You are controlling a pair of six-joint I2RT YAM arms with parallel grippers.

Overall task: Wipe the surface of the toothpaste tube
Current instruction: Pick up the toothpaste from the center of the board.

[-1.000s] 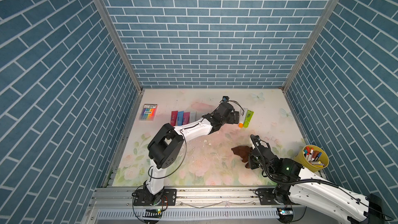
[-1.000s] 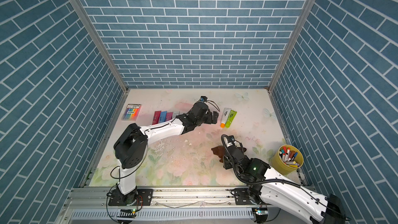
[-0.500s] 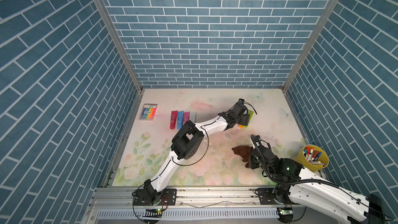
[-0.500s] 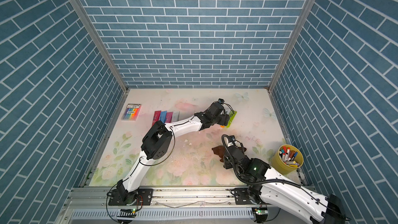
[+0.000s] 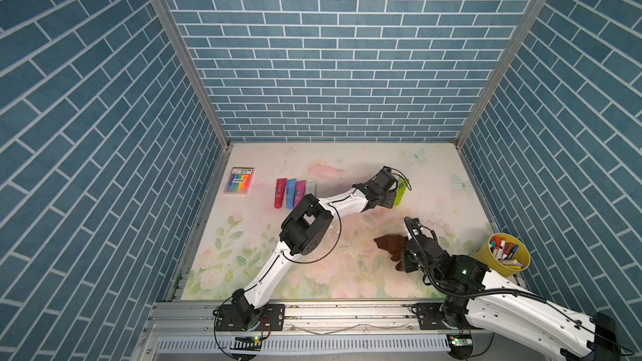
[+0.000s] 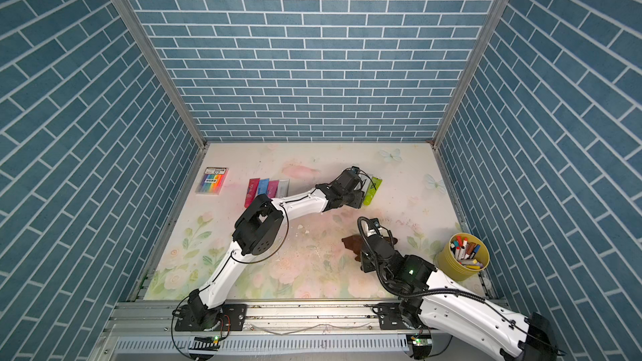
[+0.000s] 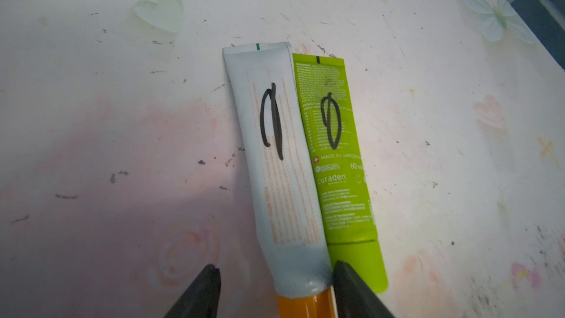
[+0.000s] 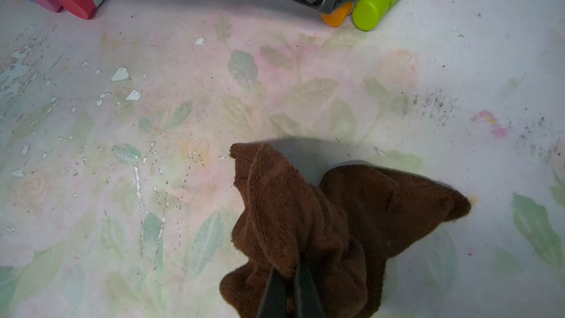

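Note:
Two toothpaste tubes lie side by side at the back of the mat, each with a black scribble: a white tube with an orange cap and a green tube. My left gripper is open and straddles the white tube's cap end. One finger touches the tube in the seam against the green one; its partner stands apart on the mat. In both top views the gripper hides the white tube and only the green tube shows. My right gripper is shut on a brown cloth, nearer the front.
Several coloured tubes lie in a row at the back left, with a marker pack to the left of them. A yellow cup of markers stands at the right edge. Blue brick walls close three sides of the floral mat.
My left arm has stretched out to the right onto the two tubes, and its jaws have narrowed around the white one. The right arm and the cloth have stayed put.

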